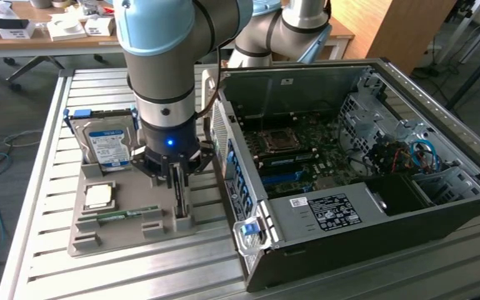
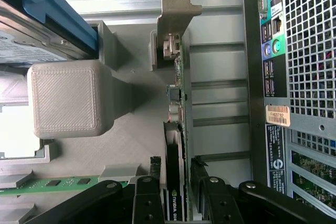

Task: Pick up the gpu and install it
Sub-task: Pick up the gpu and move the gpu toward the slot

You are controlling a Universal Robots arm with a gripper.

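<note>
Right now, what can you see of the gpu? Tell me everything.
The gpu is a thin, green-edged circuit card standing on edge in a slot of the grey holder, beside the open computer case. A pale metal bracket caps one end; a black part lettered NVIDIA lies along one face. The gripper is down over its upper edge; whether it grips the card cannot be told.

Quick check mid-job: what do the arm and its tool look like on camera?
The arm is grey metal tubing with pale blue joint caps. A dark cable runs down its side. The wrist section is black, with a small blue light. The tool is black, with jointed link fingers fastened by round pins.
</note>
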